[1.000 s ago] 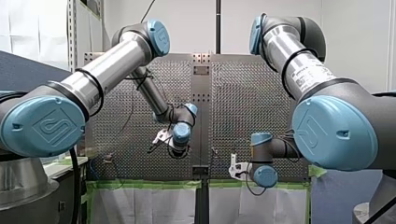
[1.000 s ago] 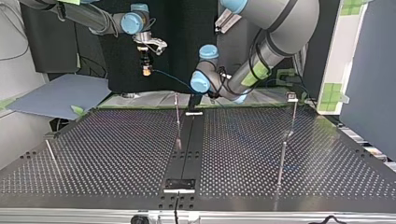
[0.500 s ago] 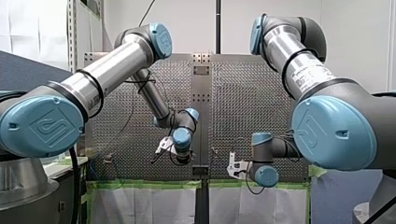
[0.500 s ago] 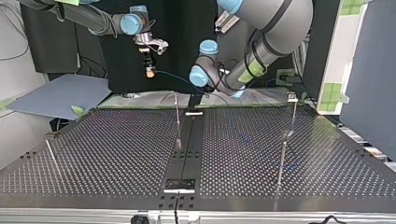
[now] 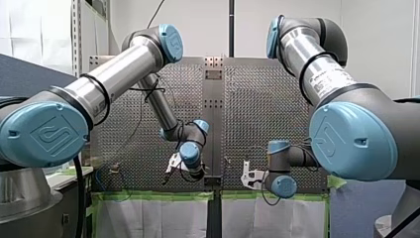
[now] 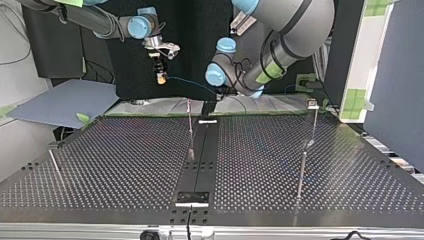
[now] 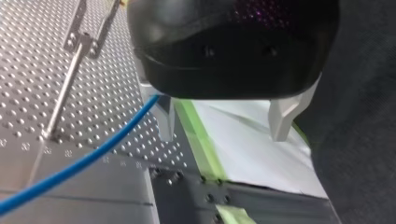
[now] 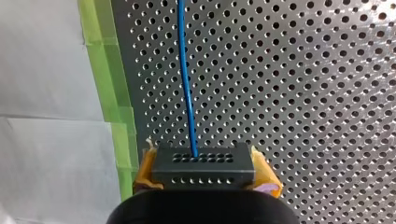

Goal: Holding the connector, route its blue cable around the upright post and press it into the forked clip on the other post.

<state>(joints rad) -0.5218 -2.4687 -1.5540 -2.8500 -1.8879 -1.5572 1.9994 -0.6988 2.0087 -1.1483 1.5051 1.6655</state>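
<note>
My right gripper, with yellow pads, is shut on the grey connector. The blue cable leaves the connector and runs ahead over the perforated plate. In the top view that gripper hangs above the table's far edge at the left, and the cable stretches from it toward my left arm's wrist. My left gripper is open with nothing between its fingers. The cable passes along the outer side of one finger. Beyond that finger stands the post with the forked clip.
Several thin upright posts stand on the perforated table: one at the middle, two at the right, and a leaning rod at the left. Green tape edges the plate, with white sheeting beyond.
My left arm's wrist has sunk lower in the front view, toward the table's taped edge. My right gripper with the connector has shifted slightly rightward in the top view.
</note>
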